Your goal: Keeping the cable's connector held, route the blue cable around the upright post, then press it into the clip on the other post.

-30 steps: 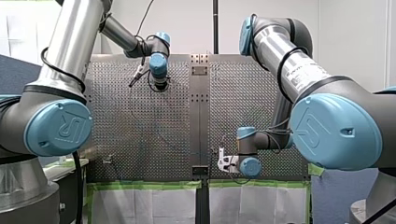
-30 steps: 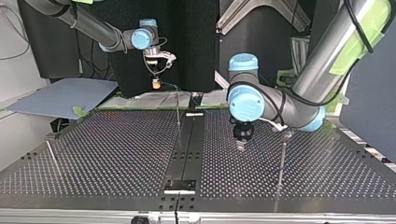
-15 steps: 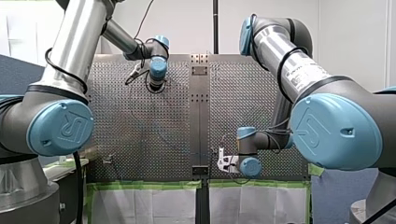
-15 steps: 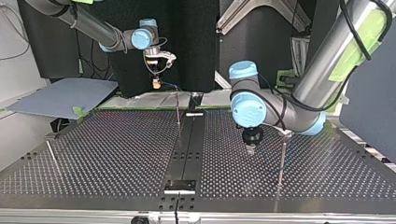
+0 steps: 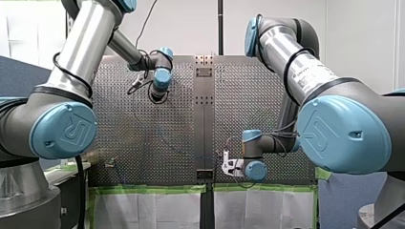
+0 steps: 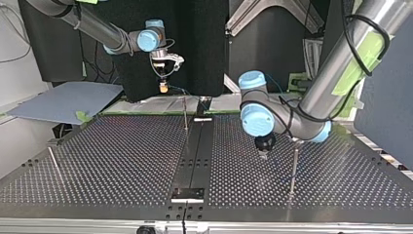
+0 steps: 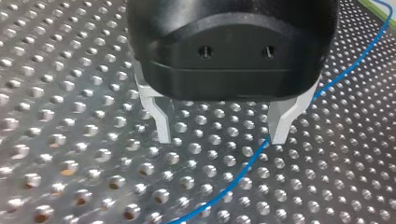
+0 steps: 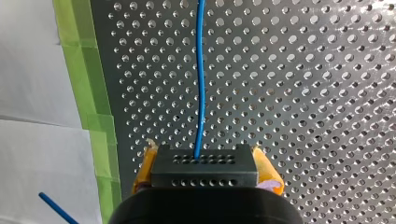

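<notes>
Left pincer [image 7: 222,137] slid nearer post [image 6: 293,165], spread (blue cable [image 7: 243,170] at one finger); right pincer [image 8: 205,164] clamps connector [image 8: 204,173].

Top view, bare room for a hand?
Free: table between the left-edge rod and the centre strip. Crowded: right half, my left gripper beside the post, blue cable by its fingers; far edge, my right gripper holding the connector.

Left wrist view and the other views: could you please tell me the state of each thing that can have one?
Left tool: open, one finger beside the blue cable.
Right tool: shut on the connector, between yellow pads.
Blue cable: slack, running from the connector.
Post: upright.
</notes>
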Robot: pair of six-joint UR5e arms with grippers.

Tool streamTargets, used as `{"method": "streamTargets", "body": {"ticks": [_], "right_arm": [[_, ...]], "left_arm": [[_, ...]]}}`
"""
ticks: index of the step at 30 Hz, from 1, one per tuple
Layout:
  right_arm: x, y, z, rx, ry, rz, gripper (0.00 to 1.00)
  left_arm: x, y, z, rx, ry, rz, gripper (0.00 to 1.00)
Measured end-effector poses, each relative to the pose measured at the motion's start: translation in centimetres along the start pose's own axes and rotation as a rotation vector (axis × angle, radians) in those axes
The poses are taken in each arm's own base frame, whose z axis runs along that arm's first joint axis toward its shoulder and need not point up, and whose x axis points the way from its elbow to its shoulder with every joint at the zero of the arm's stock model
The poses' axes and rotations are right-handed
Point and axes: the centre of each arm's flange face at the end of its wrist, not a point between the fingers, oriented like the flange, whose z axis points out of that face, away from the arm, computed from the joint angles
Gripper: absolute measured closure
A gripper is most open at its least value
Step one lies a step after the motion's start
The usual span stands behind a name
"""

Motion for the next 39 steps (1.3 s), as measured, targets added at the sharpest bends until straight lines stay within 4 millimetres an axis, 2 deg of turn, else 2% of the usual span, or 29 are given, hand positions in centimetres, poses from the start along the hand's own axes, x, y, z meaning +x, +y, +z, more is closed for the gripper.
{"method": "streamTargets", "body": {"ticks": [4,11,21,31,39], "right_arm": [[0.0,0.0,0.0,0.002,0.000,0.003,1.00],[0.0,-0.1,-0.1,0.005,-0.001,0.005,1.00],[-0.1,-0.3,-0.1,0.007,-0.003,0.005,1.00],[-0.1,-0.3,-0.1,0.007,-0.003,0.005,1.00],[-0.1,-0.3,-0.1,0.008,-0.004,0.005,1.00]], "left_arm": [[1.0,-1.0,0.8,0.006,0.019,0.014,0.00],[1.8,-1.6,1.5,0.003,0.032,0.027,0.00],[5.3,-5.1,3.1,0.019,0.104,0.102,0.00],[7.1,-6.6,3.8,0.013,0.145,0.152,0.00],[9.6,-9.1,4.3,0.028,0.189,0.196,0.00]]}}
